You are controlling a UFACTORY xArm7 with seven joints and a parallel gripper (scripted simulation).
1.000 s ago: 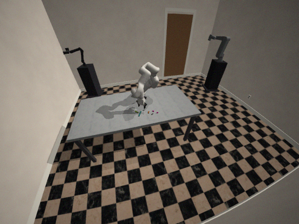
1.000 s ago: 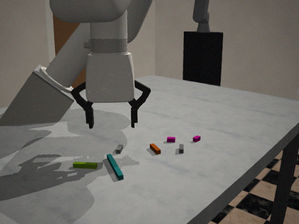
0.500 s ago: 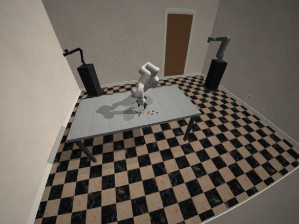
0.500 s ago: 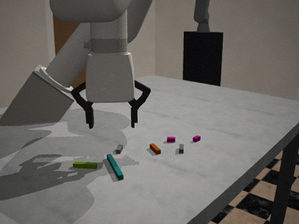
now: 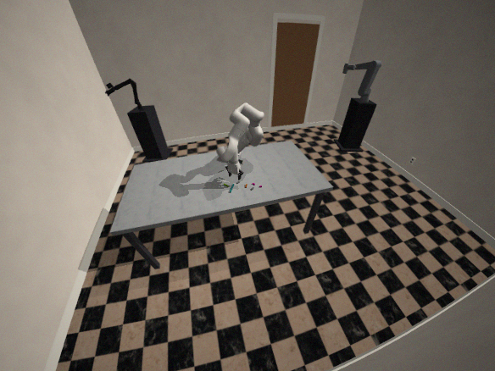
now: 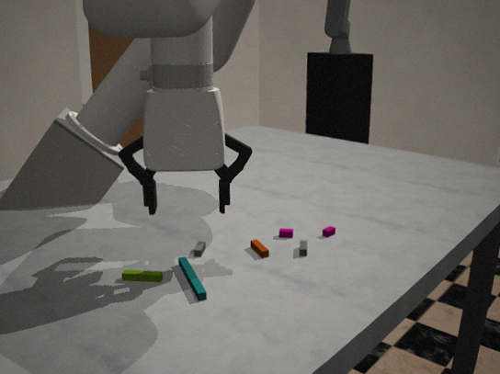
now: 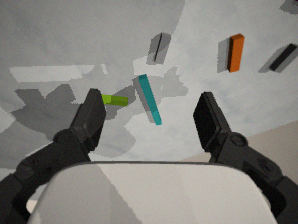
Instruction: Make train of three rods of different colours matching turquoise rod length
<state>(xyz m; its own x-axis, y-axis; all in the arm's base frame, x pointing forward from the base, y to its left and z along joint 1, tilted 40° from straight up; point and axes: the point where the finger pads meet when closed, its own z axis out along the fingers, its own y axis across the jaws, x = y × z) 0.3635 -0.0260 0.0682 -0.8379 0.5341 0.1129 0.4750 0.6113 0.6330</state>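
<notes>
The turquoise rod (image 6: 192, 278) (image 7: 150, 99) (image 5: 230, 188) lies flat on the grey table (image 6: 372, 185) (image 5: 169, 207). A lime rod (image 6: 142, 275) (image 7: 115, 100) lies just left of it. A grey rod (image 6: 199, 248) (image 7: 159, 48) lies close behind the turquoise one. To the right lie an orange rod (image 6: 259, 248) (image 7: 235, 52), a second grey rod (image 6: 303, 248) (image 7: 284, 56) and two magenta rods (image 6: 285, 232) (image 6: 329, 231). All rods lie apart from one another. My gripper (image 6: 186, 209) (image 7: 150, 102) (image 5: 234, 174) is open and empty, hanging above the table behind the turquoise and lime rods.
The table's front edge (image 6: 388, 324) runs to the right of the rods. Two black pedestals with camera arms (image 5: 148, 131) (image 5: 357, 123) stand on the floor behind the table.
</notes>
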